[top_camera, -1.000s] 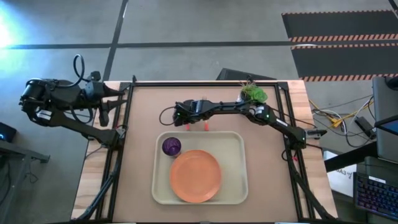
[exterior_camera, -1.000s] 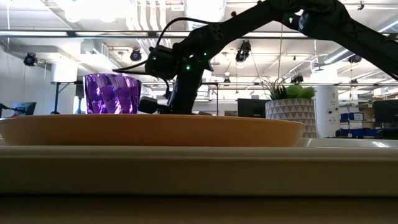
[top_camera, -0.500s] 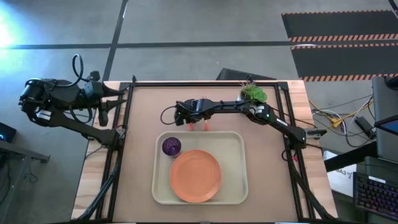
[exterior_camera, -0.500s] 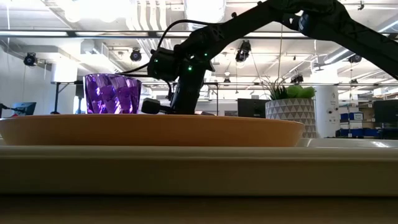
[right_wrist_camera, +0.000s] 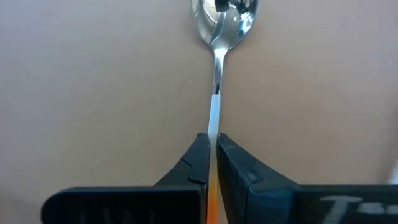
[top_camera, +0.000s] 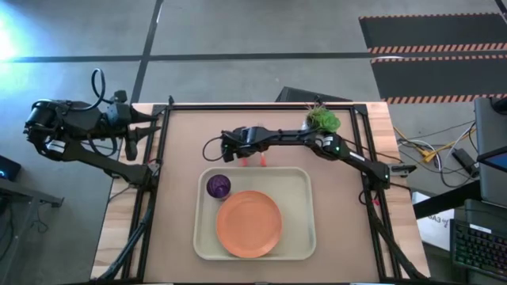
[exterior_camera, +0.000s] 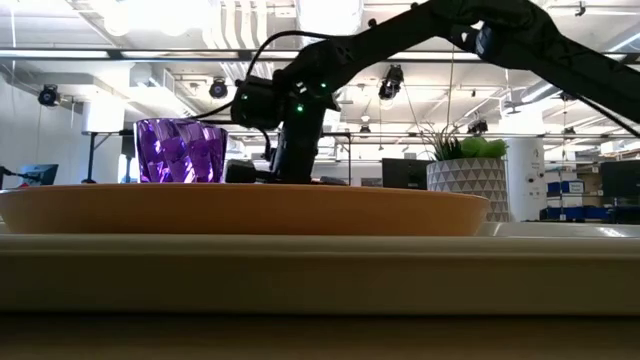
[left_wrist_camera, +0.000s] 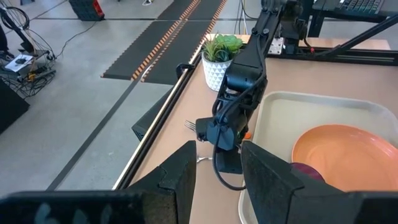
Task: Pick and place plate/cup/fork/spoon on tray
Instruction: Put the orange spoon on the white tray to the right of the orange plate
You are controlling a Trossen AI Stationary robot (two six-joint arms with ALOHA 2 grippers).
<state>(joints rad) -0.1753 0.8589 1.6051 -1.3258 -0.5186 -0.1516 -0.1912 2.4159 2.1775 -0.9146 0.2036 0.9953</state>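
Observation:
The pale tray [top_camera: 301, 237] holds the orange plate [top_camera: 249, 223] and the purple cup [top_camera: 219, 186], which stands beside the plate at the tray's far left corner. Just beyond the tray's far rim, my right gripper [top_camera: 240, 153] points down, shut on the spoon [right_wrist_camera: 222, 15]. The spoon's orange handle [top_camera: 244, 161] points toward the tray. The fork [left_wrist_camera: 189, 125] lies on the table beside it, toward the right, its handle [top_camera: 261, 159] also toward the tray. My left gripper [left_wrist_camera: 217, 180] waits open off the table's left edge. My right gripper pinches the spoon's handle [right_wrist_camera: 213, 121] between its two fingers [right_wrist_camera: 199, 158], a little below the metal neck. The fingers come from above and close on the handle's two sides. The bowl points away from the tray, and I cannot tell whether the spoon is lifted off the table.
A white pot with a green plant [top_camera: 322, 119] stands at the table's far right, close to my right arm. Black rails [top_camera: 162, 150] run along the table's sides. Bare brown table lies left and right of the tray.
My right gripper has swayed slightly over the spoon and stands about where it was a second ago. The tray, plate and cup have kept still.

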